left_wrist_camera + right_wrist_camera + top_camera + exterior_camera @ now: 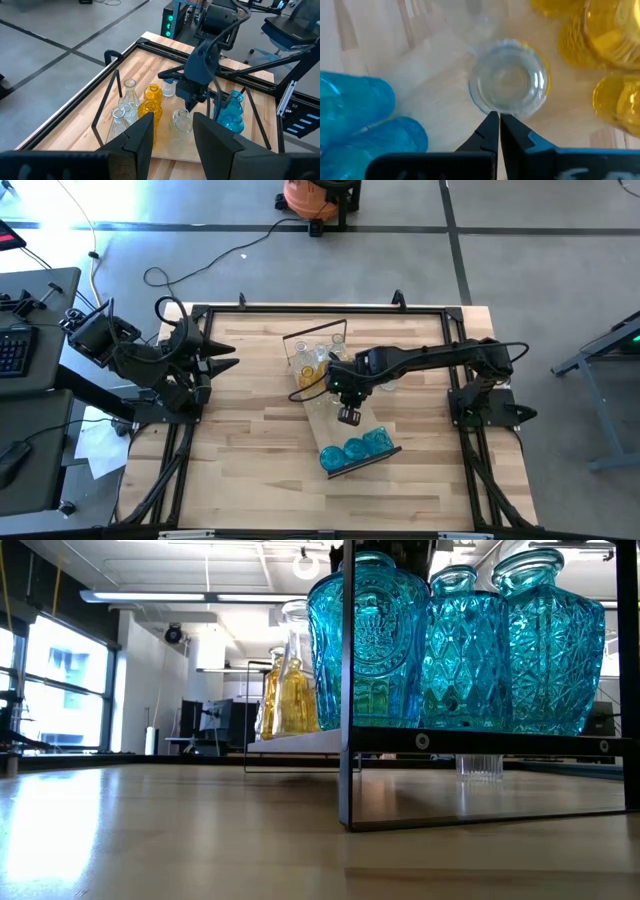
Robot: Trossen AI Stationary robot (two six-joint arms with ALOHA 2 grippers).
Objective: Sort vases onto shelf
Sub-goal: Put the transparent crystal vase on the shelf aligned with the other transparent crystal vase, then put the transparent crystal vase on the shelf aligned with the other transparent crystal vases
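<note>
Fingers pressed together, holding nothing: the right gripper [495, 120] hangs point-down just at the rim of a clear glass vase [508, 84] standing on the shelf [322, 412]. Amber vases [149, 102] cluster on one side of it, three blue vases [354, 448] line the shelf's end on the other. The shelf lies slanted mid-table. Off at the table's left edge, the left gripper [172, 136] waits, fingers partly apart and empty.
</note>
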